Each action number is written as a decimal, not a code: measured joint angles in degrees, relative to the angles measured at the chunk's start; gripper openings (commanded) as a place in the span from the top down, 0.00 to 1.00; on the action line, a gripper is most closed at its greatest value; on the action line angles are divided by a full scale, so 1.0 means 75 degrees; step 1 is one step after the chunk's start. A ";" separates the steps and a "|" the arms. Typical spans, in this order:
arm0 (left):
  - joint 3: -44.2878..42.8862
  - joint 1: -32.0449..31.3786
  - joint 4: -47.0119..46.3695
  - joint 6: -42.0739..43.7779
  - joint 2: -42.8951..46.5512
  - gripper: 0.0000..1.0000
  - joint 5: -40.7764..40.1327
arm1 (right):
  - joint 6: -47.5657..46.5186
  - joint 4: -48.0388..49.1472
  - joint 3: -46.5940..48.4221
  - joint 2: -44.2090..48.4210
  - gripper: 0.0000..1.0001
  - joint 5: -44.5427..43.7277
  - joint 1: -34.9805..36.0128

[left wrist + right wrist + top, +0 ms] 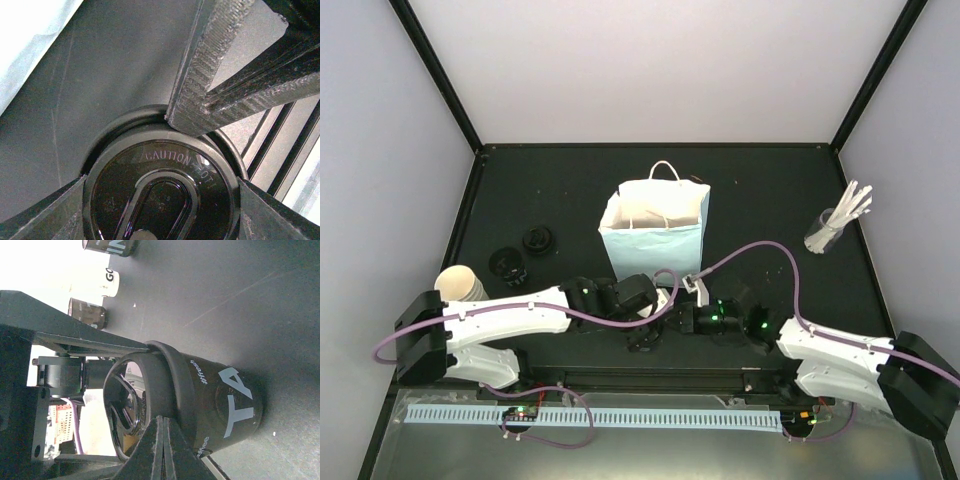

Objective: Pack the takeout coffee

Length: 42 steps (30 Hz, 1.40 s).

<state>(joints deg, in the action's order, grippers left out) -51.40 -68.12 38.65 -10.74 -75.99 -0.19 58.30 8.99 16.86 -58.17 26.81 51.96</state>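
Near the light-blue paper bag, left gripper clamps a black round plastic lid; right gripper, closed, presses against its rim on the dark white-lettered paper cup.

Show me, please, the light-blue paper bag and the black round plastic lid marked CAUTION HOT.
light-blue paper bag (655,250): top view, front face.
black round plastic lid (161,196): left wrist view, top face.

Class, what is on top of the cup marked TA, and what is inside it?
A black lid embossed CAUTION HOT sits on the cup, closing its mouth. What the cup holds, if anything, cannot be seen: the lid covers it.
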 measured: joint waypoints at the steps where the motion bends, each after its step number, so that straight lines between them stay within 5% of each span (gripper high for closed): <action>1: 0.0020 0.0000 0.0035 0.0000 0.0029 0.31 -0.0015 | 0.0041 0.0152 -0.0029 -0.0064 0.99 -0.0032 0.0052; 18: 0.0038 0.0003 0.0181 -0.0172 0.0070 0.31 -0.0131 | 0.0274 0.1017 -0.0233 -0.0417 0.99 -0.0358 0.0245; 30: -0.0003 -0.0038 -0.0367 -0.0294 -0.0038 0.32 -0.0055 | -0.0717 -0.3652 0.1192 0.0787 0.99 -0.1641 0.0519; 42: -0.0839 -0.0035 0.0321 -0.0484 -0.0688 0.32 -0.0099 | -0.1454 -0.6263 0.2463 0.1332 0.98 -0.3803 0.0379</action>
<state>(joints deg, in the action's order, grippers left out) -57.69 -68.38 41.06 -14.37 -81.14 -0.93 47.40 -37.98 35.33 -48.18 -1.72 54.81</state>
